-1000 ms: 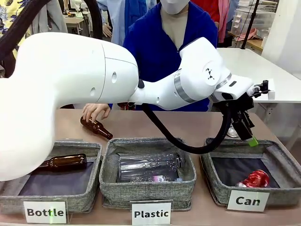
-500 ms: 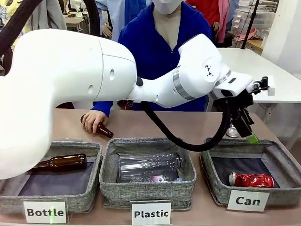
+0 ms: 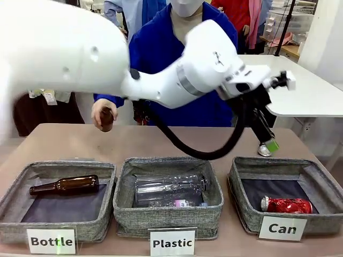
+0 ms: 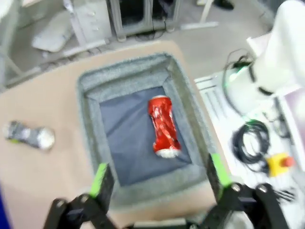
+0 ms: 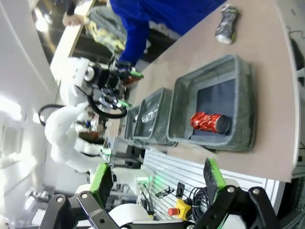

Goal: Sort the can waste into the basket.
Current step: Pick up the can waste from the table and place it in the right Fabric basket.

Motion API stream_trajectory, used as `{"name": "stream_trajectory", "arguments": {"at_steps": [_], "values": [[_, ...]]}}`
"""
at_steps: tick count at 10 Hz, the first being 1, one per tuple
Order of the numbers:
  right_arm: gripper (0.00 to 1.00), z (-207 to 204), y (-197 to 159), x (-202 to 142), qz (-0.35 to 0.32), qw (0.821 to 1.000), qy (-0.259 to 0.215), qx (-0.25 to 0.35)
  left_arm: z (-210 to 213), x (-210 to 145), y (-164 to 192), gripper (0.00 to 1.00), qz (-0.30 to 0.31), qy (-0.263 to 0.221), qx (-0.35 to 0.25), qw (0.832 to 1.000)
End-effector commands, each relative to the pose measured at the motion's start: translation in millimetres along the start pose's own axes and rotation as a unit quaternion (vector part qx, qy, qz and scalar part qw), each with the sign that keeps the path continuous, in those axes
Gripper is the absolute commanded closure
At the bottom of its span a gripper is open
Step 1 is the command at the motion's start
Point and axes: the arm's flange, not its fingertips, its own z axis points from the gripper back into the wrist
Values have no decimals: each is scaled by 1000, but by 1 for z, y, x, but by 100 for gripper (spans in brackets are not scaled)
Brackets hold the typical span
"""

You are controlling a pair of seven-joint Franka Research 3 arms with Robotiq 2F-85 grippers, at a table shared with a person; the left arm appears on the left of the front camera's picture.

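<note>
Hard to make out: the crushed silver drink can with dark print [image 3: 263, 150] is half covered in the front view by the left arm's black two-finger gripper [image 3: 269, 143]. The left wrist picture is blurred, so the print cannot be read.
Cut off: the big white left arm sweeps across the front view and hides the person's middle.
Left gripper: fingers spread wide with nothing between them, hanging above the far rim of the grey woven bin labelled "Can" [image 3: 321, 222].
Right gripper [image 5: 157, 175]: fingers wide apart and empty, high up and well apart from the bins.
Red can: the shiny red crushed can with a silver end [image 3: 286, 204] lies on its side on the dark lining, near the front wall, apart from both grippers.
Silver can: on the tan table [image 3: 64, 139], just beyond the Can bin's far rim, outside it.
Open room: the lining left of the red can is bare.
Person's hand [image 3: 102, 112]: lifted above the table's far left, fist around a brown object that is mostly hidden.
</note>
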Motion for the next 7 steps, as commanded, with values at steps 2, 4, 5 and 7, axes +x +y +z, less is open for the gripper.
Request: {"name": "stream_trajectory", "arguments": {"at_steps": [2,4,5,7], "values": [[0,-93,30,0,32,993,114,5,63,-45,-74,0,38,-8,53,998],[0,-144,41,-8,41,985,168,3,73,-66,-83,0,75,19,96,992],[0,-145,40,-11,37,983,176,19,76,-75,-80,0,83,4,89,993],[0,-117,29,-5,16,992,127,10,80,-73,-75,0,57,-13,92,994]]}}
